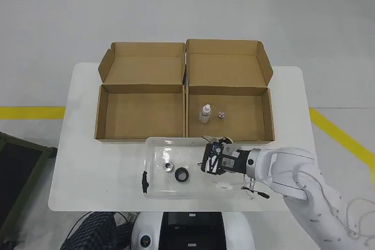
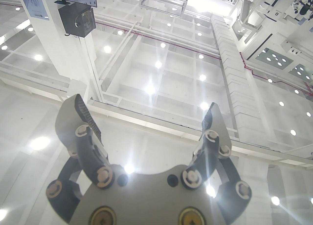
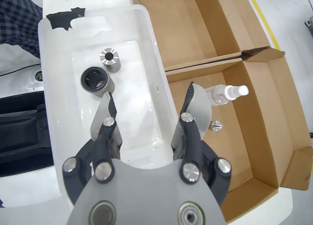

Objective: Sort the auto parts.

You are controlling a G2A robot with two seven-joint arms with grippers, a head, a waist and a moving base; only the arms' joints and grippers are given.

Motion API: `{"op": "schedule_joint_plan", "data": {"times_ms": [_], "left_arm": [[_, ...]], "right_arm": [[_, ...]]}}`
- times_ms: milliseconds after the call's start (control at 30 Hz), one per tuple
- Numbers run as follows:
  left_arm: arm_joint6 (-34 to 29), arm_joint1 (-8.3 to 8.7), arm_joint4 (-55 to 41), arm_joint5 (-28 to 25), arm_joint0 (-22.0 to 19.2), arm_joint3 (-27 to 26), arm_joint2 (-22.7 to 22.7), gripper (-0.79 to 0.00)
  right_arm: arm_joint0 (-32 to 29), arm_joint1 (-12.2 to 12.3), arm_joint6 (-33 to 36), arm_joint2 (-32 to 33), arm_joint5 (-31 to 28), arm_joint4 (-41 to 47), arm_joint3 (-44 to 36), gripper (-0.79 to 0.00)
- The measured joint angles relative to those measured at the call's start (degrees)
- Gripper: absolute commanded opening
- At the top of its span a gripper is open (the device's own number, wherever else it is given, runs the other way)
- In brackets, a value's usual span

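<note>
Closest to us is the right pincer, hanging over the clear tub at the near side of the worktop. Its two fingers are spread wide and hold nothing. One fingertip is just beside a round part with a black ring, and the other hangs out past the tub wall, over the edge of the right box. A silver part with slits on top stands right next to the ringed one. The right box already has a little spray bottle and a small silver screw in it. The left box has a bare floor. The left pincer is far from all this, wide open, empty and pointing up at the ceiling. I think the job now is to pick up the ringed part. To do that well, the right pincer should slide across until the part sits between its fingers, then go straight down and squeeze it on its round sides. It should go slowly, because the silver part is so close and could be knocked over. The tub floor looks slippery, so the part may scoot away if it is pushed from one side. Then it should lift high enough to get over the tub wall.
</note>
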Motion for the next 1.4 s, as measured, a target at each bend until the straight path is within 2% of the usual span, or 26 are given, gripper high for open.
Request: {"op": "schedule_joint_plan", "data": {"times_ms": [400,933,1200,1400], "left_arm": [[0.0,0.0,0.0,0.0,0.0,0.0,0.0,0.0],[0.0,0.0,0.0,0.0,0.0,0.0,0.0,0.0],[0.0,0.0,0.0,0.0,0.0,0.0,0.0,0.0],[0.0,0.0,0.0,0.0,0.0,0.0,0.0,0.0]], "right_arm": [[-0.71,-0.32,-1.17,-7.24,-1.27,-3.05,4.13,-0.265],[4.05,-1.64,-2.04,-13.73,0.63,-2.87,10.42,-0.225],[6.15,-2.38,-3.91,-16.25,1.05,-2.51,14.34,-0.228],[7.3,-2.74,-6.9,-17.58,-0.11,-3.37,16.25,-0.197]]}}
